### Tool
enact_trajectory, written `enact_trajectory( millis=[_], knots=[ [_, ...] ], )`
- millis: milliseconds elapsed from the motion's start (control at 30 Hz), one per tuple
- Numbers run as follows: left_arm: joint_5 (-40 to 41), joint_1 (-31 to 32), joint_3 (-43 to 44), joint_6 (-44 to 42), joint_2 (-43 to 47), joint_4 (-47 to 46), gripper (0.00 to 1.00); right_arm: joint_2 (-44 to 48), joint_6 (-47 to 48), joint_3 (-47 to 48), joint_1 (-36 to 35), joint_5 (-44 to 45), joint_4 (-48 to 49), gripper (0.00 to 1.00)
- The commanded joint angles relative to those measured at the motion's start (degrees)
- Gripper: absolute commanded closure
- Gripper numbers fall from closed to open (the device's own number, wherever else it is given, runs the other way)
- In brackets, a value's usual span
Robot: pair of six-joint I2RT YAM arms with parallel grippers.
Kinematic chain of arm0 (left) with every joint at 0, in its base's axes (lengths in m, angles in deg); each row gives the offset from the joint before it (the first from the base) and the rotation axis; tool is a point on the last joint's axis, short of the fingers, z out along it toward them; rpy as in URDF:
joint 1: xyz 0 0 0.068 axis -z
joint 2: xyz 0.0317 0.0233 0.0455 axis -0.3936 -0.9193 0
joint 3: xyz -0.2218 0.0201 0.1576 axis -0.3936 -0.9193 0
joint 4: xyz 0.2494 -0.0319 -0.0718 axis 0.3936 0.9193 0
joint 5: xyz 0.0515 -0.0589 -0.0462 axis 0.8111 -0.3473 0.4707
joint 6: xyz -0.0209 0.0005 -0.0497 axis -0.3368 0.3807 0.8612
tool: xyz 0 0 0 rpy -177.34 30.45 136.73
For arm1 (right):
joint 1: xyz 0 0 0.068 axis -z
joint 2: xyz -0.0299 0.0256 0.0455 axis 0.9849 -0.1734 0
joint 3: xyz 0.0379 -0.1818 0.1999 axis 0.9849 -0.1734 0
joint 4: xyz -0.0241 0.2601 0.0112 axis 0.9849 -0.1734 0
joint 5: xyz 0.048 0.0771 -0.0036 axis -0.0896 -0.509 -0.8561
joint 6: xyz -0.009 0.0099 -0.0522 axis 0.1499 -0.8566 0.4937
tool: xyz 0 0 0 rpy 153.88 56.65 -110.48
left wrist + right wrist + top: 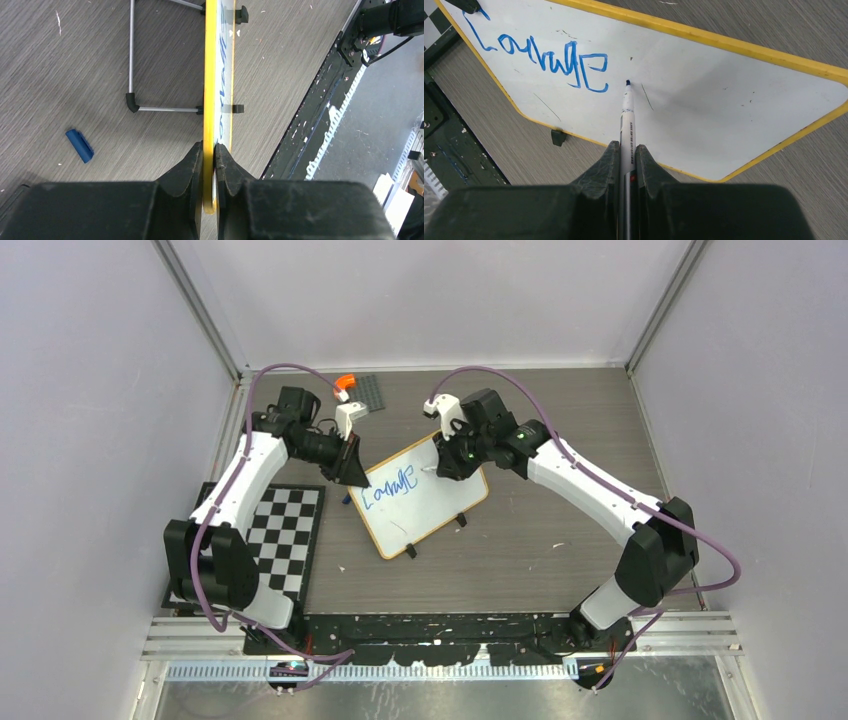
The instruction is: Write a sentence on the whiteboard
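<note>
The whiteboard (724, 115) is smooth, faintly glossy; the marker (627, 125) smooth white plastic; the table (65, 75) matt wood-grain.

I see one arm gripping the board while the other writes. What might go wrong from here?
The left gripper pinches only the thin edge of the whiteboard near one corner, so pen pressure might twist or slide the board. The marker sticks out beyond the right gripper; it may tilt in the grip, and a wobbling tip could smear the sentence, which so far reads Courage.

table (540, 540): grey wood-grain | on it: whiteboard (440, 505), checkerboard mat (285, 530), studded plate (370, 390), blue piece (80, 145)
</note>
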Motion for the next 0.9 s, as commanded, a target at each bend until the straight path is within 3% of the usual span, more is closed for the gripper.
enact_trajectory(
  millis=[0,400,867],
  knots=[
    [-0.86,0.44,1.62,-0.65,0.07,-0.26,0.9,-0.43,1.06,2.51,-0.33,1.86,3.31,1.0],
    [-0.53,0.43,1.52,-1.05,0.06,-0.07,0.99,0.61,2.38,2.31,0.47,5.72,2.87,1.0],
    [-0.5,0.46,1.47,-1.34,0.28,-0.06,1.0,1.09,2.26,2.76,2.08,6.74,2.5,1.0]
  ],
)
